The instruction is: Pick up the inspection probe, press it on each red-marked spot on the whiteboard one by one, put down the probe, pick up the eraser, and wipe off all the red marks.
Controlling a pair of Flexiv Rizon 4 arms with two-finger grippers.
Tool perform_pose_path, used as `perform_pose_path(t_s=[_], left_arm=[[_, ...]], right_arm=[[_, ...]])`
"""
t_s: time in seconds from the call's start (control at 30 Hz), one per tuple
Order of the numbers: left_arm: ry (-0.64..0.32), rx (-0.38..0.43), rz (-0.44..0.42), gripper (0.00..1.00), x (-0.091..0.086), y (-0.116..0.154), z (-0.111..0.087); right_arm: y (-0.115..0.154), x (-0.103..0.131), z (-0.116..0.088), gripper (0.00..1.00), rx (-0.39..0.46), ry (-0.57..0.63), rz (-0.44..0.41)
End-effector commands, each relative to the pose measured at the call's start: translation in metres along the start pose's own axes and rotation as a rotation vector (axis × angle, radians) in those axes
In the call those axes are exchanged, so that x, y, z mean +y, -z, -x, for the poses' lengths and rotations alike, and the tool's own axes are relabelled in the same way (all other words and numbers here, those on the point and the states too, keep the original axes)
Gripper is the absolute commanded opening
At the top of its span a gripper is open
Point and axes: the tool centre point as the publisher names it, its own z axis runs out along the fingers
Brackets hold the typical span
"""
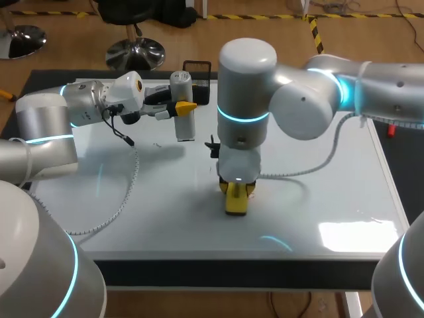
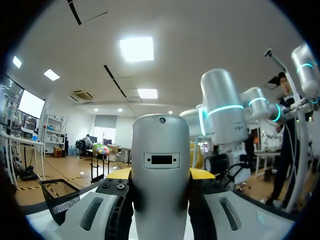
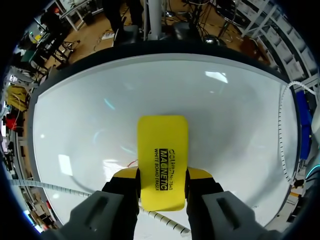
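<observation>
Fingers of the right gripper (image 3: 162, 173) are clamping the eraser (image 3: 162, 150) on the whiteboard (image 1: 318, 172) mid-frame, while the left gripper (image 2: 161, 173) fingers are gripping the probe (image 1: 185, 129) just left of the basket (image 1: 199, 67).

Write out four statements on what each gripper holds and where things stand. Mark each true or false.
1. The right gripper is shut on the yellow eraser. True.
2. The left gripper is open and holds nothing. False: its fingers clamp the grey probe from both sides.
3. The eraser lies inside the black mesh basket. False: it is in the right gripper, down at the whiteboard near its middle.
4. The mesh basket stands at the far side of the table, beyond the probe. True.
</observation>
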Motion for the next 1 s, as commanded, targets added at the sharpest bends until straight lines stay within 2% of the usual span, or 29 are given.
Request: perform_pose_path(t_s=[0.03, 0.6, 1.0], left_arm=[[-0.002, -0.002, 0.000, 0.00, -0.001, 0.000, -0.001], [-0.002, -0.002, 0.000, 0.00, -0.001, 0.000, -0.001], [-0.002, -0.002, 0.000, 0.00, -0.001, 0.000, -0.001]], right_arm=[[-0.017, 0.002, -0.015, 0.00, 0.000, -0.008, -0.003], [-0.024, 0.014, -0.046, 0.00, 0.022, -0.044, 0.011], [-0.022, 0.018, -0.053, 0.00, 0.032, -0.056, 0.009]])
